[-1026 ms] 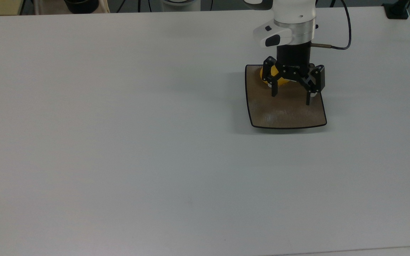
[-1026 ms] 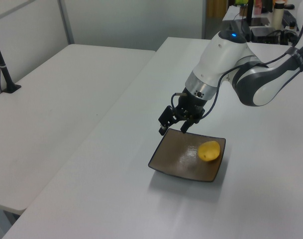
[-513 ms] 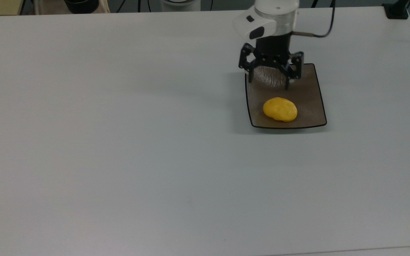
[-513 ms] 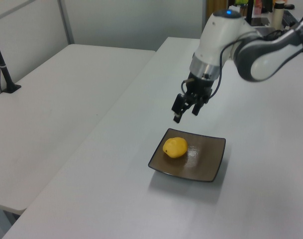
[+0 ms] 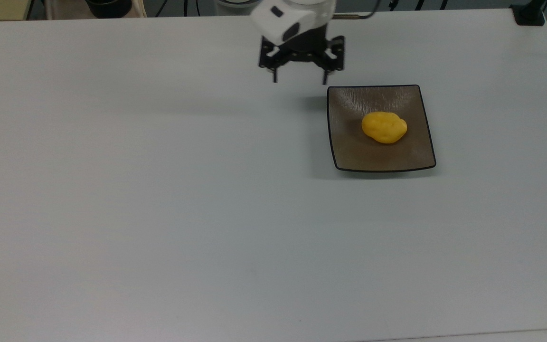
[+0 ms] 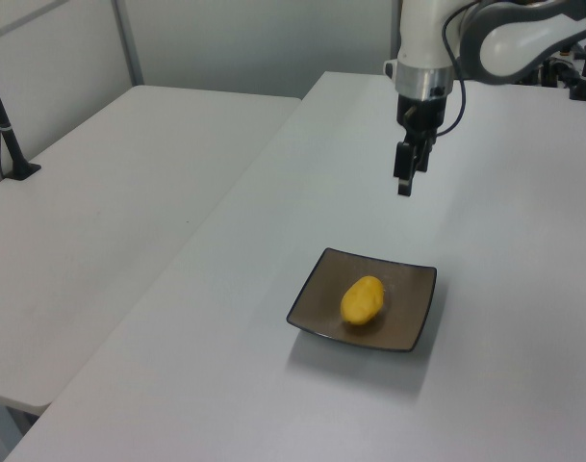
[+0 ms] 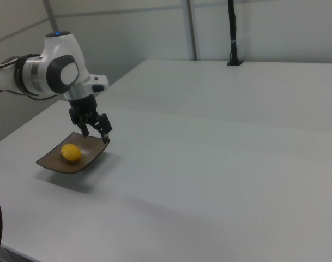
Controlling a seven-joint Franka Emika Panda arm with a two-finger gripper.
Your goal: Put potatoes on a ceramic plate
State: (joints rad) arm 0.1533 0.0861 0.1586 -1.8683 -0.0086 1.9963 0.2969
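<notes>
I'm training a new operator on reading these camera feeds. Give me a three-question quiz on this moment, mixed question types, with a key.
1. True or false: the potato lies on the ceramic plate.
2. Multiple choice: the gripper is
A. shut on the potato
B. open and holding nothing, off the plate toward the top view's upper left
C. resting flat on the table
3. Fill in: besides the potato, the plate holds ____.

Key
1. True. The potato sits near the plate's middle.
2. B. The fingers are spread, with nothing between them.
3. Nothing.
</notes>
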